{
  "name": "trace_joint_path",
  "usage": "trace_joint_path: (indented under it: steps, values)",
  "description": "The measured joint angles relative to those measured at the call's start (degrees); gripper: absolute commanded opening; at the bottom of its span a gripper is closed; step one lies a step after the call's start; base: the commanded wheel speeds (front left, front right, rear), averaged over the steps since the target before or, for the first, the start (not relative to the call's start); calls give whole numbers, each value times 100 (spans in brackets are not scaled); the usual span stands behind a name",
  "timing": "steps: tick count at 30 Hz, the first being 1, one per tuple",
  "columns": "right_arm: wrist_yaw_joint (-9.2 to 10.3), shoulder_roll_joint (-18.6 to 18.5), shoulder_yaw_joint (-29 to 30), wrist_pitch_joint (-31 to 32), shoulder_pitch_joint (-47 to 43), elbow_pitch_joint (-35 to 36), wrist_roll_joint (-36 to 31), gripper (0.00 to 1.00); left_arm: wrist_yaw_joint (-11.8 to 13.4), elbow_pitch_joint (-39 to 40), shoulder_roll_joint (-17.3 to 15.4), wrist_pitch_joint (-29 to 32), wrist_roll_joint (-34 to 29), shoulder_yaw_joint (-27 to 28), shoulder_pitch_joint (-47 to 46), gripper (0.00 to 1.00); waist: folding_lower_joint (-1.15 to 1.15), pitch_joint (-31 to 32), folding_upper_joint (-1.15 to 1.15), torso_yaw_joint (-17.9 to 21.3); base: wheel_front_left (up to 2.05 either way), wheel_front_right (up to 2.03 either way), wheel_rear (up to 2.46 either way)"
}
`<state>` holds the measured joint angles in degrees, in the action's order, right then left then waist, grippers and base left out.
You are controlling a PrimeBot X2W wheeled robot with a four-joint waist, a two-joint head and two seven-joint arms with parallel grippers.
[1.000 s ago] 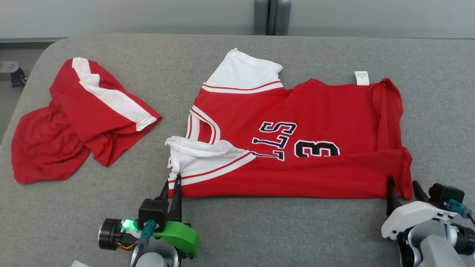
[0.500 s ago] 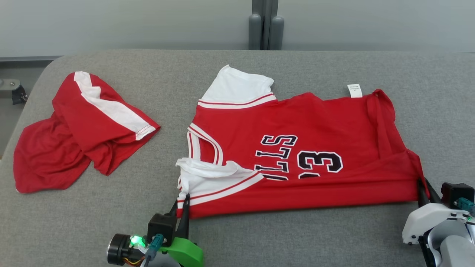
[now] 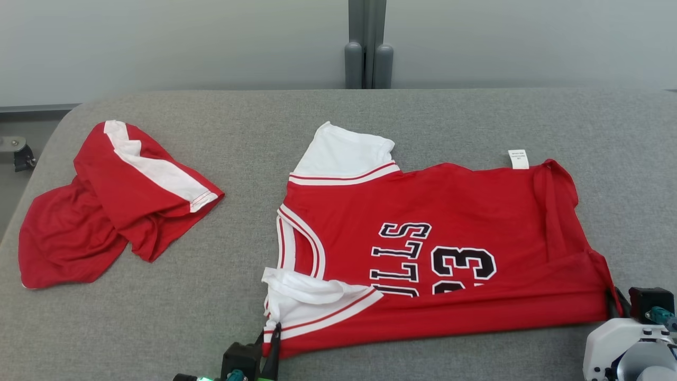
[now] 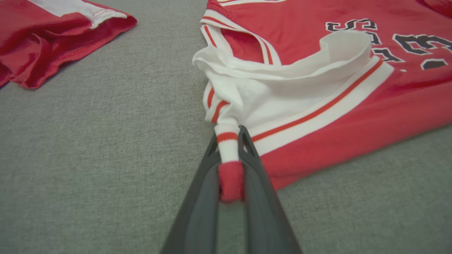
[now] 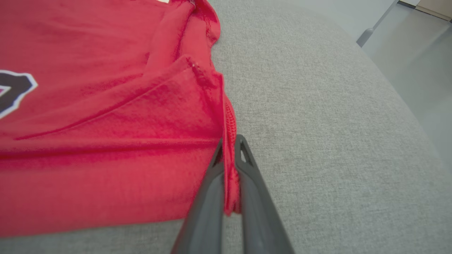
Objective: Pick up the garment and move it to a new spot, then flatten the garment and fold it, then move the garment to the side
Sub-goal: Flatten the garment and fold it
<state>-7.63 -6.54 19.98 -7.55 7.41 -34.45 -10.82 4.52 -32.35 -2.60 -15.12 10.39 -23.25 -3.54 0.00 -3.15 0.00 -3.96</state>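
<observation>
The left hand (image 3: 270, 333) has two long, dark grey fingers (image 4: 199, 197), each tapering to a thin tip with a triangular cut-out. Behind them sits a black block (image 3: 240, 362) carrying a teal plug (image 3: 234, 375). The right hand (image 3: 616, 299) is built the same, backed by a rounded white shell (image 3: 611, 341).

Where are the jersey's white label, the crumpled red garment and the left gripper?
white label (image 3: 518, 159), head view, its middle.
crumpled red garment (image 3: 121, 206), head view, red upper fold.
left gripper (image 4: 229, 138), left wrist view, between its fingertips.
</observation>
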Motion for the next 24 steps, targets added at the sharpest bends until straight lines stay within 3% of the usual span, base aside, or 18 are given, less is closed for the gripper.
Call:
trace_joint_path:
  steps: [4, 5, 6, 7, 12, 16, 21, 24]
  values:
    - [1, 64, 69, 135, -107, 18, 179, 0, -8, -109, 0, -1, 49, -111, 4, 3, 0, -5, 0, -30, 0, 0, 0]
    - [1, 85, 97, 170, -122, 11, 249, 0, -7, -136, 0, -1, 85, -132, 1, 29, 0, -13, 0, -36, 0, 0, 0]
    - [0, 115, 153, 175, -125, 9, 309, 62, 4, -164, 0, -1, 104, -152, -5, 74, 0, -19, 0, -37, 0, 0, 0]
    - [1, 131, 218, 176, -127, -2, 309, 100, 38, -226, -2, 0, 101, -185, -20, 97, 0, -25, 0, -36, 0, 0, 0]
    - [9, 183, 356, -89, -103, 77, 325, 100, 190, -243, -13, 0, 118, -216, -121, 100, 0, -81, 0, -26, 0, 0, 0]
    - [9, 256, 303, -472, 73, 378, 493, 100, 292, 322, -25, 0, 94, 5, -188, 100, 0, -129, 0, -6, 0, 0, 0]
    - [9, 294, -170, -695, 191, 977, 776, 100, 358, 1362, -64, -1, -69, 442, -205, 100, 0, -226, 0, 36, 0, 0, 0]
    - [9, 290, -394, -719, 242, 1269, 893, 100, 271, 1464, -73, 0, -176, 494, -342, 100, 0, -326, 0, 60, 0, 0, 0]
